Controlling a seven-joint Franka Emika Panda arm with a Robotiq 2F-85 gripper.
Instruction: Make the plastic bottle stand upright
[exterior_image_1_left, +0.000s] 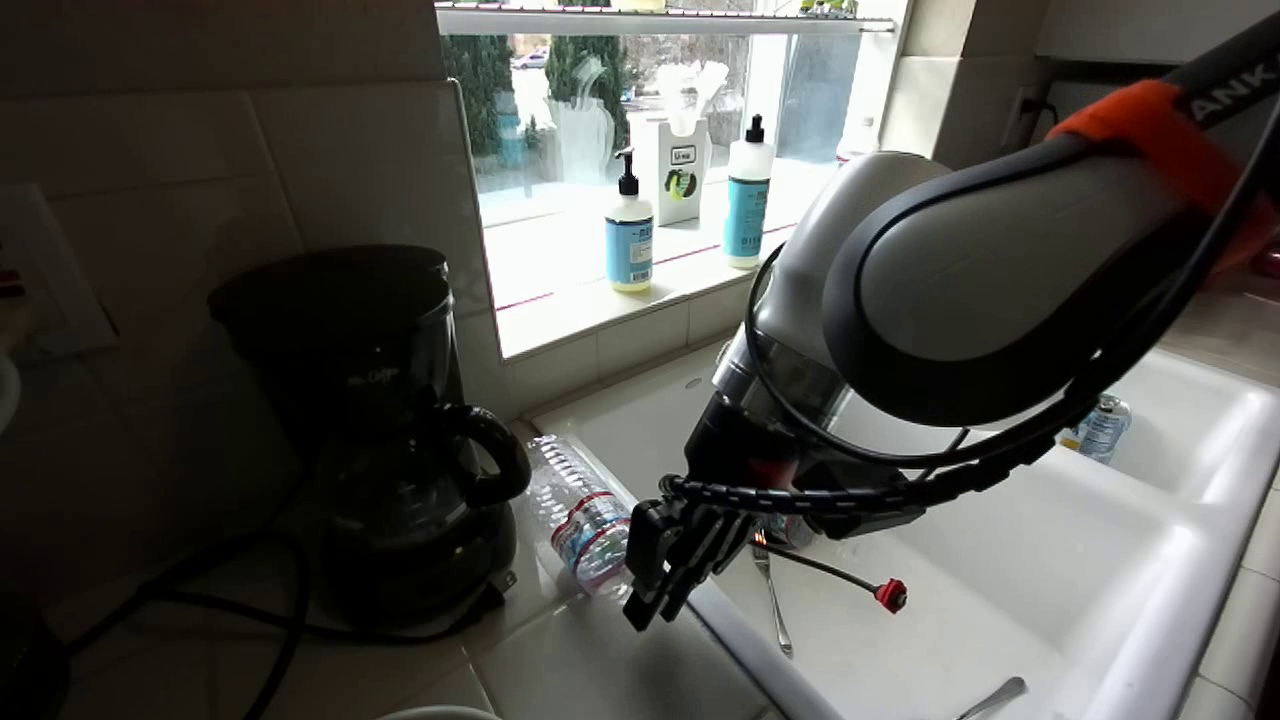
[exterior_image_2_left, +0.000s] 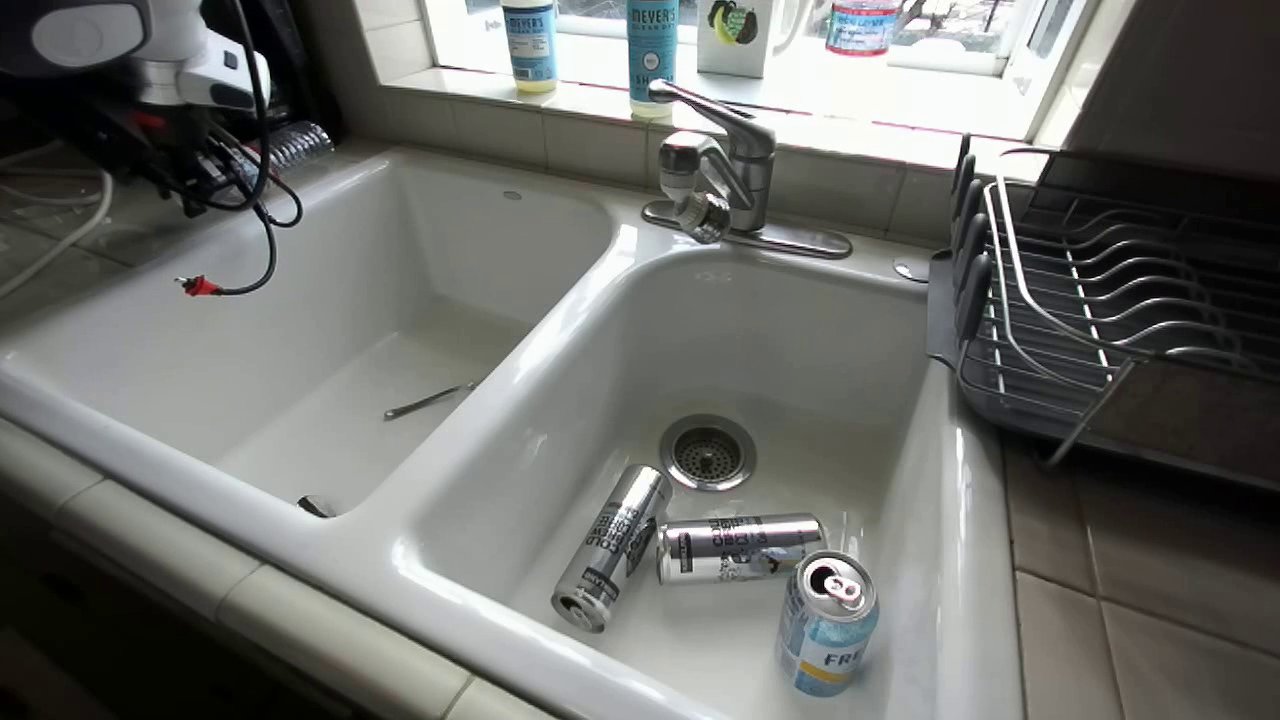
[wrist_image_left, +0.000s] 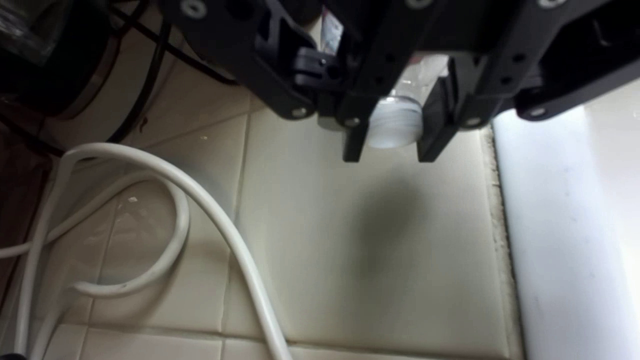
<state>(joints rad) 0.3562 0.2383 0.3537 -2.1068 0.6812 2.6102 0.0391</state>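
Observation:
The plastic bottle (exterior_image_1_left: 590, 530), clear and ribbed with a red-edged pale label band, slants on its side on the tiled counter beside the coffee maker. Its ribbed base end also shows in an exterior view (exterior_image_2_left: 300, 146), at the sink's far corner. Its white cap (wrist_image_left: 395, 122) shows in the wrist view between my fingers, which appear to touch it on both sides. My gripper (wrist_image_left: 390, 156) is shut on the cap end, a little above the tiles, with its shadow below. In an exterior view the gripper (exterior_image_1_left: 655, 608) hides the cap. Much of the bottle body is hidden in the wrist view.
The black coffee maker (exterior_image_1_left: 380, 400) stands close beside the bottle. The sink rim (wrist_image_left: 560, 225) runs along the other side. A white cable (wrist_image_left: 210, 200) loops on the counter. A fork (exterior_image_1_left: 772, 600) lies in the sink. Soap bottles (exterior_image_1_left: 629, 240) stand on the sill.

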